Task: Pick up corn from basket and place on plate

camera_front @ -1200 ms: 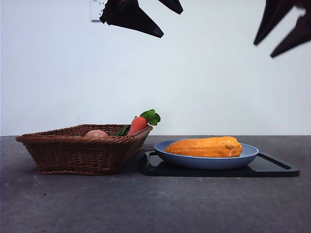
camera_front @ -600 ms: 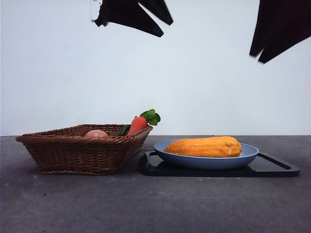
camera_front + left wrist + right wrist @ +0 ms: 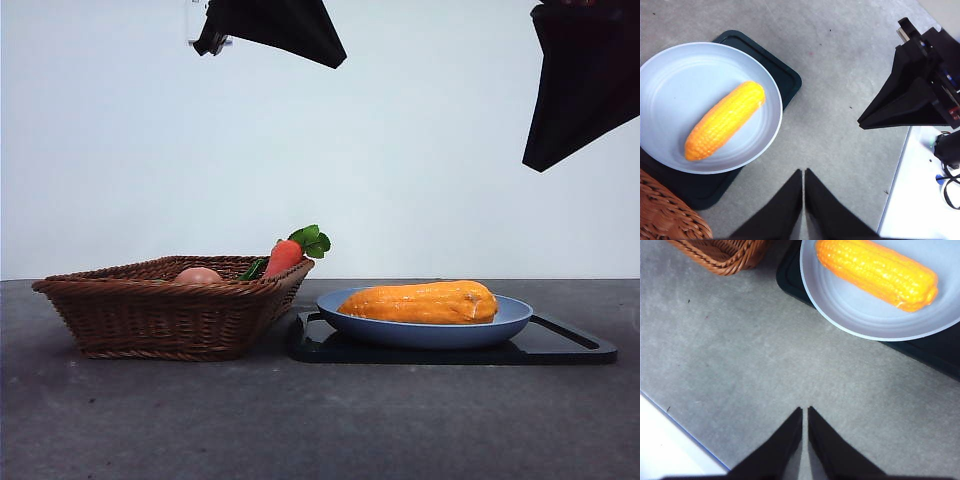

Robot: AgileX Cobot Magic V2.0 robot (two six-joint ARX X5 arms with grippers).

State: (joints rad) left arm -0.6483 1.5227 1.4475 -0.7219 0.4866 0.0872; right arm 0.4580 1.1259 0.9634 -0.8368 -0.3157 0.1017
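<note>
Corn (image 3: 420, 302) on plate (image 3: 505, 326) (carrot (image 3: 284, 256) in basket (image 3: 150, 315)).

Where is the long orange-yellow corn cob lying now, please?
On the plate: the orange-yellow corn cob lies flat inside the light-blue plastic plate, outside the brown wicker basket.

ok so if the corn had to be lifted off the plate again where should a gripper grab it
Probably mid-length, coming straight down from above. The corn lies flat in the plate, whose raised rim blocks a sideways approach. Set the jaws across its narrow width, since the ends taper.
</note>
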